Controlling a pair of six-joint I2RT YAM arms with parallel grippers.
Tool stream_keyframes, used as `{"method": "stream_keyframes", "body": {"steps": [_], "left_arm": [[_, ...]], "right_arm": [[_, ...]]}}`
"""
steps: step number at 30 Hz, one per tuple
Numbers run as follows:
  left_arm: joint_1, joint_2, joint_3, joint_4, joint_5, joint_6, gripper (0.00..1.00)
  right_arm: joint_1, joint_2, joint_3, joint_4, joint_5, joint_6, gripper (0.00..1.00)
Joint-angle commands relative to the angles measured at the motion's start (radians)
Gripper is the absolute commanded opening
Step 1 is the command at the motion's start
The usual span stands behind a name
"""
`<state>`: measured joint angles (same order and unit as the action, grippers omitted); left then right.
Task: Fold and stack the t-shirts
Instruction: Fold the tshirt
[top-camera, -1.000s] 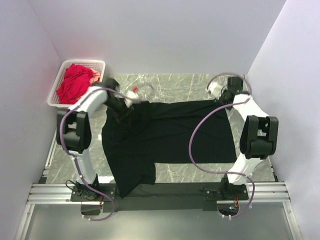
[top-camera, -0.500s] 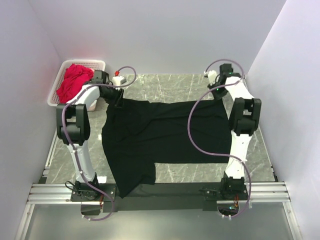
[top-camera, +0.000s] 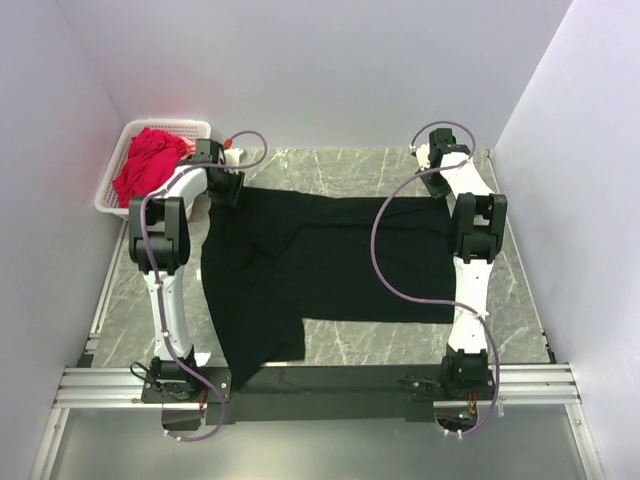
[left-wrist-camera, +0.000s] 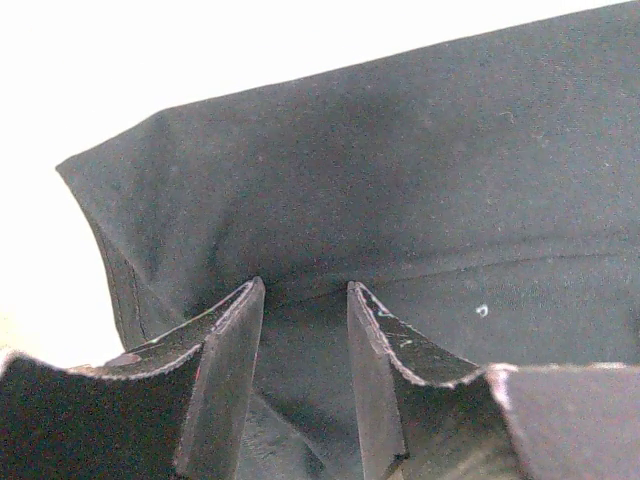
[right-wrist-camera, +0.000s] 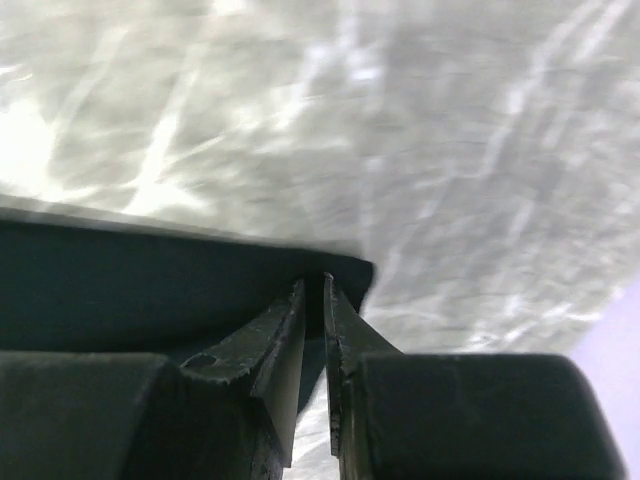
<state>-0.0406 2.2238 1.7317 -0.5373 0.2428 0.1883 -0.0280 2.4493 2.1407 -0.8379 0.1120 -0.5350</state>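
My left gripper (left-wrist-camera: 305, 290): pressing on the black t-shirt (top-camera: 330, 260). My fingers stand apart with its cloth beneath them.
My right gripper (right-wrist-camera: 314, 285): clenched almost flat on a thin corner of the same shirt's edge.
Black t-shirt, from overhead: spread across the marble table (top-camera: 350, 168). Its far edge runs between my two grippers and one part hangs over the near edge by my left base.
Overhead alone shows: both my arms reaching to the far side, one at each far corner of the shirt.
Left wrist alone shows: creases running in toward my fingertips, a stitched seam across the cloth, and a small pale mark (left-wrist-camera: 481, 310) right of my fingers.
Right wrist alone shows: the shirt corner ending just past my fingertips, with bare veined table beyond it.
Other shirts: a crimson red t-shirt (top-camera: 145, 170) is heaped in the white basket (top-camera: 170, 123) at the far left. A sliver of salmon pink cloth (top-camera: 191, 150) sits at its right side.
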Motion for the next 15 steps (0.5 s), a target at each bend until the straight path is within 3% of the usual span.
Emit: {"method": "stream_keyframes", "body": {"steps": [1, 10, 15], "left_arm": [[0.013, 0.121, 0.120, -0.027, -0.105, -0.027, 0.47], [0.013, 0.176, 0.308, -0.035, 0.081, -0.062, 0.54], [0.013, 0.015, 0.195, 0.008, 0.142, -0.027, 0.61]], "right_arm": [[-0.012, 0.060, 0.097, -0.023, 0.136, 0.020, 0.20], [-0.012, 0.053, 0.137, 0.161, 0.230, -0.010, 0.25], [-0.012, -0.149, 0.024, 0.145, 0.083, 0.018, 0.33]]}}
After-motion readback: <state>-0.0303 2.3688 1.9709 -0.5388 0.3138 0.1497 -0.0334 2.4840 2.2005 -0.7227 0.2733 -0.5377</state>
